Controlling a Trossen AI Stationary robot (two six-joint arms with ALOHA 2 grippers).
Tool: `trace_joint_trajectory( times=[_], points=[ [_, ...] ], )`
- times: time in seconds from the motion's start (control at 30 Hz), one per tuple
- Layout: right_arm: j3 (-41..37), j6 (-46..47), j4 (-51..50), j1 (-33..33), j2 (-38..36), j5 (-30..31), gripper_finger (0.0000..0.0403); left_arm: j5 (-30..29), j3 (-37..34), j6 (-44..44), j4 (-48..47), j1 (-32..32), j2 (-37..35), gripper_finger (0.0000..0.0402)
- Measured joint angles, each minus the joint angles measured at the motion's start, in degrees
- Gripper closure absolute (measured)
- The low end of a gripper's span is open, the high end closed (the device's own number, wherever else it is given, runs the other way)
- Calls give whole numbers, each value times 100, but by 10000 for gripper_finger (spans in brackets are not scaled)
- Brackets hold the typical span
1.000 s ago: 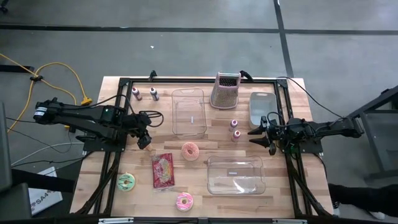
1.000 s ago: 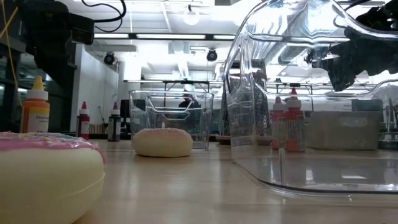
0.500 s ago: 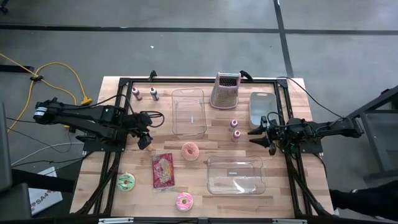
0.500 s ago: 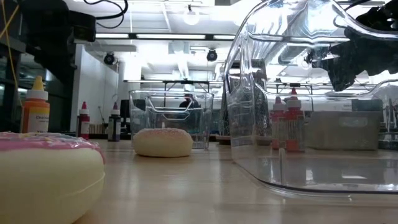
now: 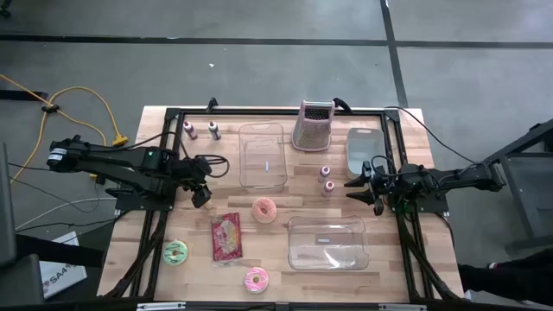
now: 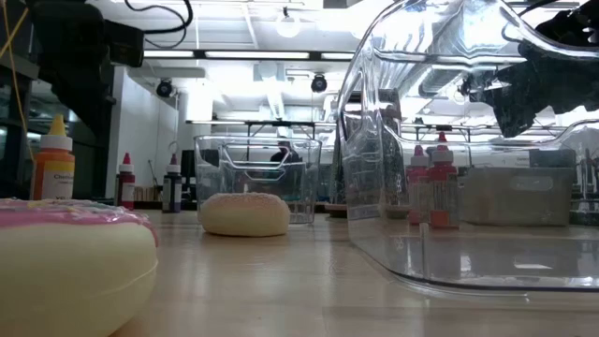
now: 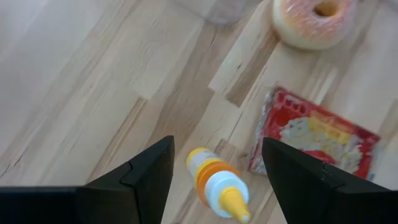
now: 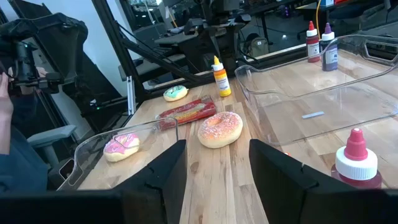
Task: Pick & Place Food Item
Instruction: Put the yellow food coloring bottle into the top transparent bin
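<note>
A sprinkled orange donut lies mid-table, also shown in the right wrist view. A red snack packet lies flat nearer the front. A green donut and a pink donut lie by the front edge. My left gripper hangs open above a yellow sauce bottle that stands upright on the wood; its fingers stand apart from the bottle. My right gripper hovers open and level at the table's right, pointing toward the donut.
Two clear tubs stand on the table, one at the far middle and one at the near right. A metal grater, a grey box and small bottles are farther back. A person stands beyond the table.
</note>
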Motion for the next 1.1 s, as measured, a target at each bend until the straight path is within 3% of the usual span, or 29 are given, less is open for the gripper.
trace_joint_trajectory(
  times=[0.4,0.7,1.1],
  points=[
    [0,0,0,-1,-1,0,241,395,0,-31,23,-1,627,164],
    [1,0,-2,0,0,0,241,624,0,-46,-46,-18,682,164],
    [0,0,-1,0,-1,0,241,418,0,-218,-337,-485,682,164]
  ],
)
